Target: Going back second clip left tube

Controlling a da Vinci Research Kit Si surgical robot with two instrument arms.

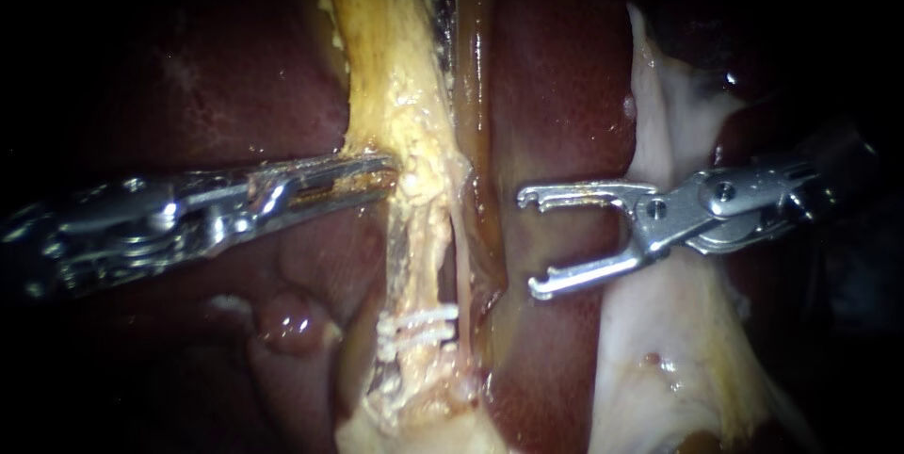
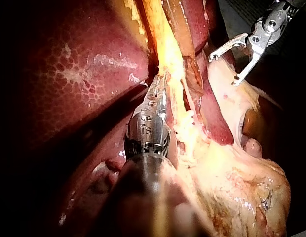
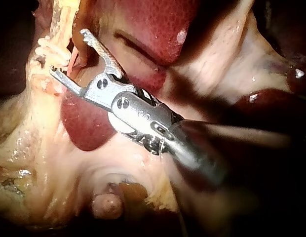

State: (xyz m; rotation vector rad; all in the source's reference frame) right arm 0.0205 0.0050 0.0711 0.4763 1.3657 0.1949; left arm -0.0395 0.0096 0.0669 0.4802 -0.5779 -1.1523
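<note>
Only endoscope, L wrist show L instrument point(image 1: 386, 170), jaws pinching yellow strand point(image 1: 395, 87), R instrument point(image 1: 527, 244) jaws wide, clips point(image 1: 419, 327) on tube point(image 1: 428, 237).

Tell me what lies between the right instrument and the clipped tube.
In the endoscope view, a strip of liver and a brownish fold lie between the right instrument and the tube.

Blackness point(image 1: 66, 30) rings the brightly lit centre, with a dull grey surface point(image 2: 239, 17) showing beyond.
</note>
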